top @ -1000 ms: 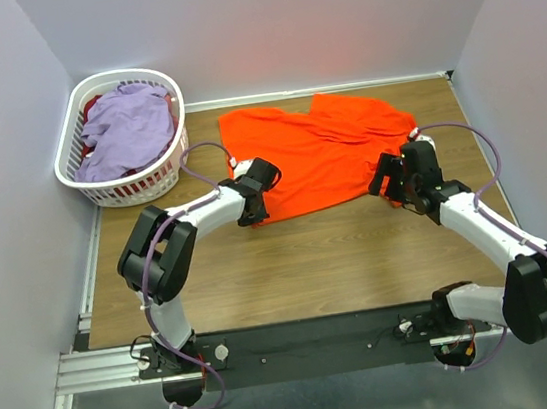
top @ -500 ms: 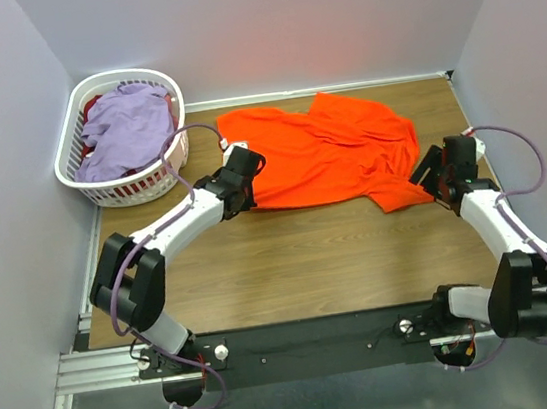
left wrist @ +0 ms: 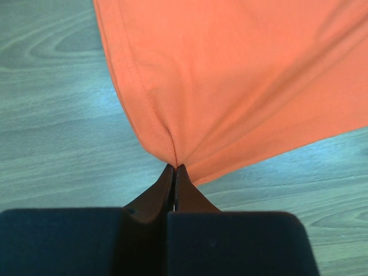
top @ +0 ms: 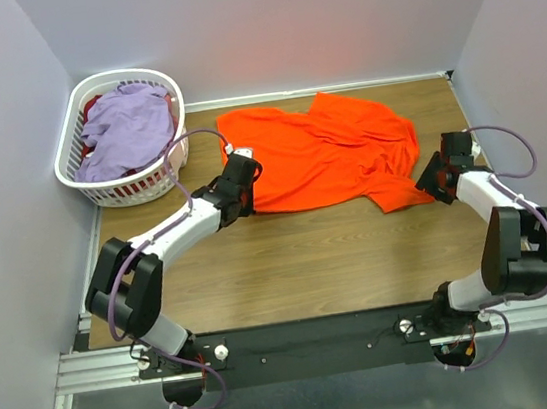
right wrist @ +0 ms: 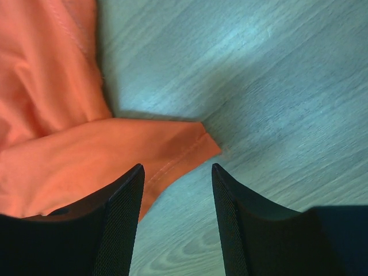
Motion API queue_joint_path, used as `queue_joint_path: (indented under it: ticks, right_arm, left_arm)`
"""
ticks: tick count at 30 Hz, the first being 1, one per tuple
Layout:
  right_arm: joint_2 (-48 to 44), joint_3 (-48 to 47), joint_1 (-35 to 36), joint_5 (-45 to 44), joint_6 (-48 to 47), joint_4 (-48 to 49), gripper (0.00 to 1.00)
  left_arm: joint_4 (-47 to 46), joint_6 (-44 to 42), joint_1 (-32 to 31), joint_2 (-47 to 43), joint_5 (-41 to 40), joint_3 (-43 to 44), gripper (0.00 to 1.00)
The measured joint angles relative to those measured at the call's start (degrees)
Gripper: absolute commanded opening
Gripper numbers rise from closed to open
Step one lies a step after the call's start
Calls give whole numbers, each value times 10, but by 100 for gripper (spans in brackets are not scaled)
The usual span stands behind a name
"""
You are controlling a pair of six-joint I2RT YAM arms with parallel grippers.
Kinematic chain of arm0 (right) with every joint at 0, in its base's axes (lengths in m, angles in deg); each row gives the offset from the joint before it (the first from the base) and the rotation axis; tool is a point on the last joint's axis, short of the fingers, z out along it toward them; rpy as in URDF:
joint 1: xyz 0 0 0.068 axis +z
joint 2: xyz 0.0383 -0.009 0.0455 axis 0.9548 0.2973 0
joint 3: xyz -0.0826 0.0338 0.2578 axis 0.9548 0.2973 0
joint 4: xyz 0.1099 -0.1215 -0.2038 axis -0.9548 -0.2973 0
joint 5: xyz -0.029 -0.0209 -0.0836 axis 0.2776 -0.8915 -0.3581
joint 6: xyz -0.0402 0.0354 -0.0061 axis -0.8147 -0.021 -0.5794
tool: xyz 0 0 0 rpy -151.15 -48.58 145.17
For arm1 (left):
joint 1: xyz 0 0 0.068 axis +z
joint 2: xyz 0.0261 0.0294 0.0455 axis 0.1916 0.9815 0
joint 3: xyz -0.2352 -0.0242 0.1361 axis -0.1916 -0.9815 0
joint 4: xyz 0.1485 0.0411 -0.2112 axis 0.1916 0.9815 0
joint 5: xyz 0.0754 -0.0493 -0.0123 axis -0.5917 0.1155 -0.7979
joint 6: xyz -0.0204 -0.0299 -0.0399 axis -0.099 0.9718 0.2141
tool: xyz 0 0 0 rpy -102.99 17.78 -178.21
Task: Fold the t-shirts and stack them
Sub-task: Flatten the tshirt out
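Far left: white slotted plastic laundry basket [top: 128, 188], with lavender cloth t-shirt [top: 127, 128] heaped inside. Dark red cloth [top: 92, 109] beneath was mostly hidden.

Centre-left: left gripper [left wrist: 174, 171] was clenched on hem corner of bright orange cloth t-shirt [top: 322, 153], fabric puckering at fingertips.

Centre: shirt lay spread and rumpled on brown wood-grain table [top: 310, 250], cut off in both wrist views.

Right: right gripper [right wrist: 175, 169] was released, 2 fingers apart, straddling shirt's right corner. Contact with cloth was unclear.

A robot lab booth: plain walls [top: 280, 22] enclosing a wood-grain table [top: 311, 260]
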Motion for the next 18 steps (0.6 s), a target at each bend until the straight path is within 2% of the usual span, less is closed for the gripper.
queue_joint_path:
  ticks: [6, 18]
  right_arm:
    - [44, -22, 0, -5, -15, -12, 58]
    - [78, -28, 0, -26, -19, -23, 58]
  left_arm:
    - [-15, -3, 0, -37, 0, -10, 0]
    - [-17, -7, 0, -41, 0, -13, 0]
